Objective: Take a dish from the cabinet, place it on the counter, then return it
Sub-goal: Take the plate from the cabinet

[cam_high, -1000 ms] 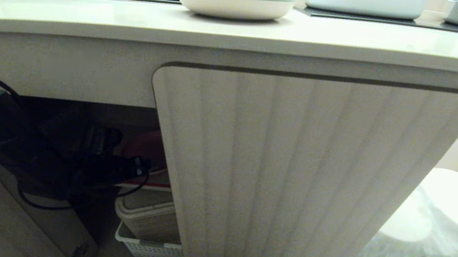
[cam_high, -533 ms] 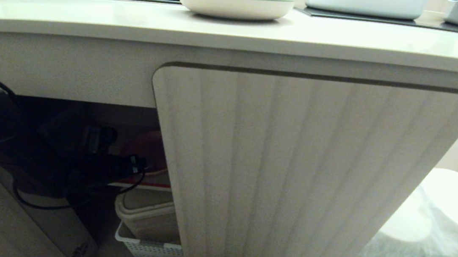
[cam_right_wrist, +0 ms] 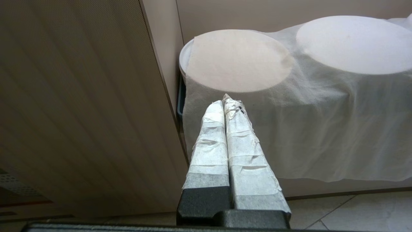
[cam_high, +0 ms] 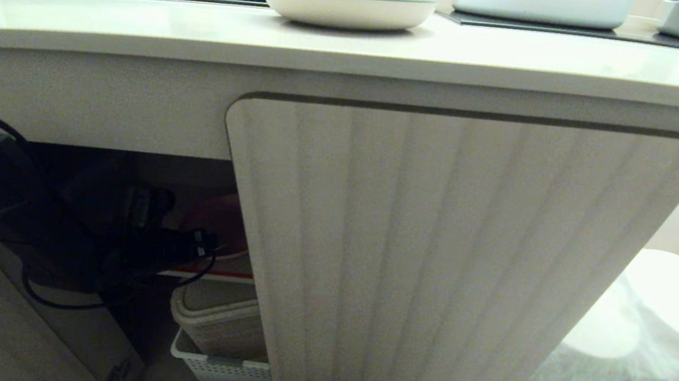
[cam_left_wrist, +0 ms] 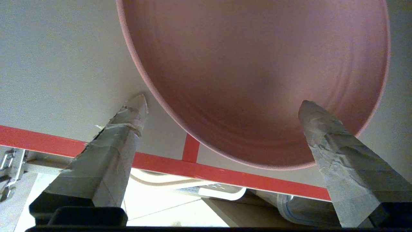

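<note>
Beneath the counter (cam_high: pixel 354 47), the cabinet (cam_high: pixel 433 257) stands with its left side open, its ribbed door swung aside, as the reach for the dish gets under way. On the inner shelf (cam_left_wrist: pixel 64 64) lies the pink dish (cam_left_wrist: pixel 257 74), its rim near the red-edged front. The left gripper (cam_left_wrist: pixel 222 106) hovers with fingers spread wide, one over the plate, holding nothing (the right gripper (cam_right_wrist: pixel 229 100), fingers pressed together, idles by the cloth-covered discs (cam_right_wrist: pixel 238 59)). Next, judging by this, it must straddle the rim and close.
</note>
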You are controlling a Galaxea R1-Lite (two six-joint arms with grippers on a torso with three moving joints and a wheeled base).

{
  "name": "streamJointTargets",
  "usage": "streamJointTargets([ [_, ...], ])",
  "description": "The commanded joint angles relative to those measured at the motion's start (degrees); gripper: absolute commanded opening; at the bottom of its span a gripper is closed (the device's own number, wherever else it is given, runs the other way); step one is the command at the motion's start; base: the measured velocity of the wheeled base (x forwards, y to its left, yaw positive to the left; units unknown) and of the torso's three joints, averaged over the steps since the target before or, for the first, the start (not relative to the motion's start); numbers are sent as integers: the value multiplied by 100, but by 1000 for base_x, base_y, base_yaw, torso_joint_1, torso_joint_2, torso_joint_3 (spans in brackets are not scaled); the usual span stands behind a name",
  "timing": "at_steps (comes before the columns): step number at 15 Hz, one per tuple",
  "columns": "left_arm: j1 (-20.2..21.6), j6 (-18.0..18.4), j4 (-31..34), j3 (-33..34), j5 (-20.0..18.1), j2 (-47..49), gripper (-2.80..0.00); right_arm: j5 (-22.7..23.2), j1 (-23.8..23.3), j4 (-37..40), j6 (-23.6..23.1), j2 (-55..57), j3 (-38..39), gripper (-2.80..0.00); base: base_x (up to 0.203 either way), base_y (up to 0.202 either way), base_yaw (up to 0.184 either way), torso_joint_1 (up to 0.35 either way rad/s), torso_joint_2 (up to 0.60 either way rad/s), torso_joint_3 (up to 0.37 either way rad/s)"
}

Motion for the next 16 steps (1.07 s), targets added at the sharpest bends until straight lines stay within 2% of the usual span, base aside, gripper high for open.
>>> streamJointTargets([
  [1,4,-9,5,-35,-6,37,0,-3,1,-2,5,0,0,-280,0,0,0,0,0,0],
  [12,-5,0,-21,-35,-6,139,0,-3,1,-2,-3,0,0,-280,0,0,0,0,0,0],
  [13,-5,0,-21,-35,-6,139,-280,-3,1,-2,5,0,0,-280,0,0,0,0,0,0],
  [16,4,0,-45,-79,7,139,-280,-3,1,-2,-2,0,0,-280,0,0,0,0,0,0],
])
